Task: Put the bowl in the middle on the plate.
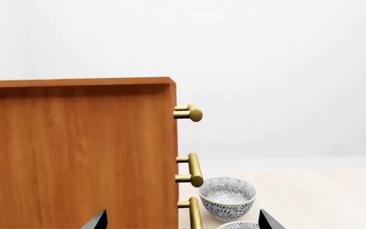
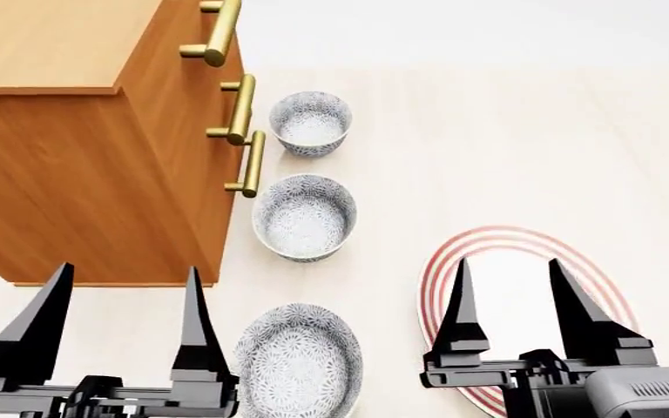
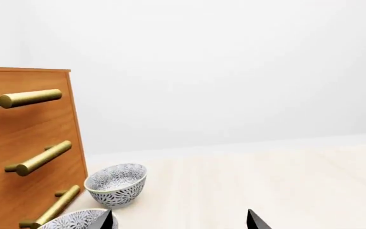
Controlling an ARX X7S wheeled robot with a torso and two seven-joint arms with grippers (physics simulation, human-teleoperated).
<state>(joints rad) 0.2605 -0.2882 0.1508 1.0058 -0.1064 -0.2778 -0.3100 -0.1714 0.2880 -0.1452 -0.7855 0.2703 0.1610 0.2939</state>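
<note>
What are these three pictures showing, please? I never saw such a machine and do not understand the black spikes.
This is a simulated robot with two arms. The black spikes are the fingers of its grasping tools: left tool, right tool, both open and holding nothing. The wide picture looks down from the robot's head; the other two come from cameras near each tool. On the pale surface stand a wooden cabinet with brass handles, three speckled bowls in a row, the middle bowl among them, and a red-ringed plate.
</note>
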